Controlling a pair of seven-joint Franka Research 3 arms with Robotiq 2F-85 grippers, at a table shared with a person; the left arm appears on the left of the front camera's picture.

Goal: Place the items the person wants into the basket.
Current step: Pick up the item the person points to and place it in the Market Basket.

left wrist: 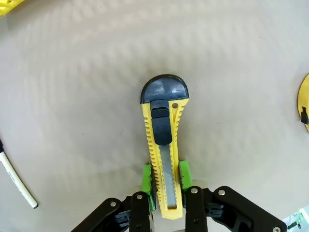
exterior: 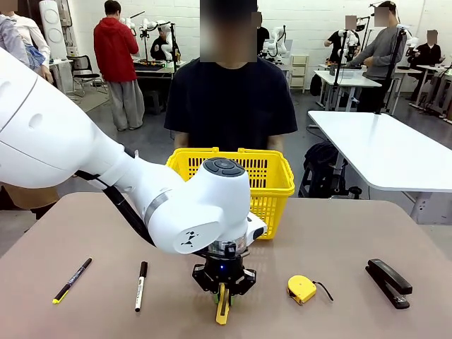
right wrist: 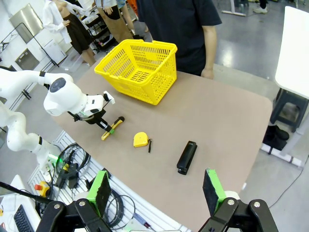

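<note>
Front view: the left arm reaches in from the left side and points its left gripper (exterior: 224,285) straight down at the near middle of the table (exterior: 339,233). A yellow-and-black utility knife (exterior: 223,309) lies flat on the table under it, with its near end sticking out towards the camera. The yellow basket (exterior: 272,176) stands behind the arm on the far part of the table, in front of the person (exterior: 233,92) in a dark T-shirt. Along the near side lie a slim black pen (exterior: 72,280) with a yellow tip at the far left, a white marker (exterior: 141,286) with a black cap beside it, a small yellow tape measure (exterior: 302,288) to the right of the knife, and a black stapler (exterior: 388,282) at the far right.

Left wrist view: the utility knife (left wrist: 164,140) runs lengthwise between the two fingers, with its rounded black end pointing away. The green pads (left wrist: 147,178) sit against both long sides of the handle, so the left gripper (left wrist: 165,180) is closed on the knife, which rests on the table. The marker (left wrist: 17,181) shows at the left edge and part of the tape measure (left wrist: 304,108) at the right edge.

Right wrist view: the right gripper (right wrist: 157,191) hangs high off the near edge of the table with its green pads (right wrist: 100,192) spread wide and nothing between them. Below it are the basket (right wrist: 137,70) near the person (right wrist: 178,24), the left gripper (right wrist: 99,121) on the knife (right wrist: 112,128), then the tape measure (right wrist: 140,139) and the stapler (right wrist: 186,157).
</note>
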